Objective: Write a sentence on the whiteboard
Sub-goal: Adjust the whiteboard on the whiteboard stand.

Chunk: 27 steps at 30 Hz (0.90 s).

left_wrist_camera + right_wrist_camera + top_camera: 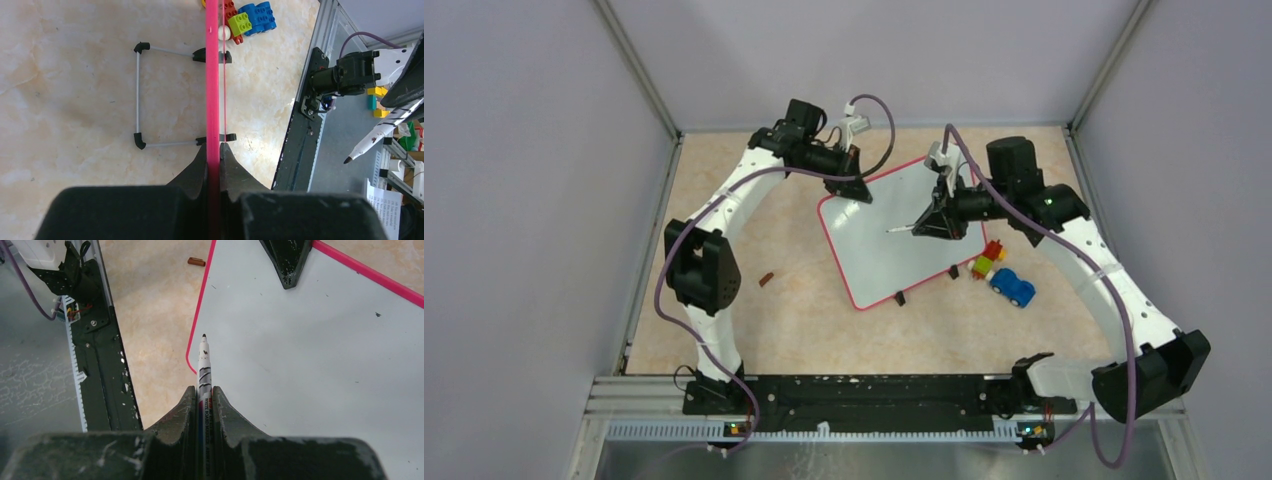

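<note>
- My left gripper (214,150) is clamped on the red-pink rim of the whiteboard (889,240), one finger on each side of the far edge.
- The whiteboard sits mid-table, turned at an angle and propped on its small black feet. A thin wire stand (139,95) juts out behind it in the left wrist view.
- My right gripper (204,390) is closed tight on a white marker (203,360), the barrel pinched between both fingers and the dark tip pointing forward.
- The tip hangs over the left part of the board. From the left wrist camera it is well clear of the writing face.
- The board's face reads plain white to me, with only a few small dark specks.
- A small brown cap (766,279) lies on the tan tabletop to the left of the board, apart from it.
- Bright toy blocks (989,258) sit just beside the board's right edge, with a blue toy car (1014,288) next to them on the near side.
</note>
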Each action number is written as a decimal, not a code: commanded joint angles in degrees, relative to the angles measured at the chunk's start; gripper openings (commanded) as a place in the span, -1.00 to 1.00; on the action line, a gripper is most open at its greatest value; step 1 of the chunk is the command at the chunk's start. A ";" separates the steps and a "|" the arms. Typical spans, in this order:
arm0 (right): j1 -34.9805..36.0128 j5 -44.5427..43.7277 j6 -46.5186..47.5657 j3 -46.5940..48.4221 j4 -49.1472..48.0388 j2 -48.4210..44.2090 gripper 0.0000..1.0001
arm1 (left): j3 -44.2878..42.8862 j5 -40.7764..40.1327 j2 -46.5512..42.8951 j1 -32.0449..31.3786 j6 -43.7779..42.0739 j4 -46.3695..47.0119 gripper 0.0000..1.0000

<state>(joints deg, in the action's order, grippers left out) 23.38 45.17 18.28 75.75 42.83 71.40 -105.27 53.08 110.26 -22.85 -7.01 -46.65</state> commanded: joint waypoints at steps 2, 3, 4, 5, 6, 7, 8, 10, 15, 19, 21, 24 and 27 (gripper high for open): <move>1.77 -0.21 -0.30 -0.21 -2.83 0.23 -1.00 | 3.87 0.51 -0.26 -3.40 -3.13 1.05 -1.00; 2.03 -0.49 -0.39 -0.24 -3.10 0.28 -1.00 | 4.21 0.53 -0.50 -3.73 -3.04 0.94 -1.00; 2.22 -0.56 -0.56 -0.25 -3.20 0.36 -1.00 | 4.54 0.30 -0.75 -4.23 -2.97 0.87 -1.00; 2.39 -0.60 -0.68 -0.16 -3.25 0.34 -1.00 | 4.86 -0.11 -0.99 -4.68 -2.84 0.96 -1.00; 2.53 -0.61 -0.75 -0.16 -3.34 0.33 -1.00 | 5.09 -0.34 -1.07 -4.96 -2.87 0.94 -1.00; 2.65 -0.64 -0.79 -0.18 -3.36 0.37 -1.00 | 5.27 -0.56 -1.16 -5.18 -2.51 0.95 -1.00; 2.75 -0.67 -0.87 -0.24 -3.39 0.26 -1.00 | 5.34 -0.60 -1.06 -5.28 -2.08 0.91 -1.00; 2.73 -0.63 -0.95 -0.31 -3.46 0.16 -1.00 | 5.34 -0.13 -0.78 -5.44 -1.46 0.49 -1.00; 2.84 -0.42 -0.97 -0.58 -3.42 -0.01 -1.00 | 6.18 0.58 0.04 -5.88 -0.55 0.03 -1.00; 2.95 -0.63 -0.95 -1.08 -3.56 -0.19 -1.00 | 7.27 1.21 0.30 -6.05 0.05 0.13 -1.00; 3.22 -1.06 -1.17 -1.30 -3.96 -0.16 -1.00 | 6.57 1.21 0.55 -6.00 0.33 0.24 -0.96; 3.53 -2.58 -2.02 -1.40 -5.24 -0.33 -1.00 | 0.63 -0.57 1.13 -4.82 -0.89 -3.34 -0.55; 3.56 -3.18 -2.71 -0.49 -6.12 -0.32 -1.00 | -4.48 0.78 0.84 -1.07 -0.04 -5.18 -0.25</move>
<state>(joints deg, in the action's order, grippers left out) 26.17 43.03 16.69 74.13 39.97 71.44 -105.34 52.82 109.73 -24.86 -6.39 -45.82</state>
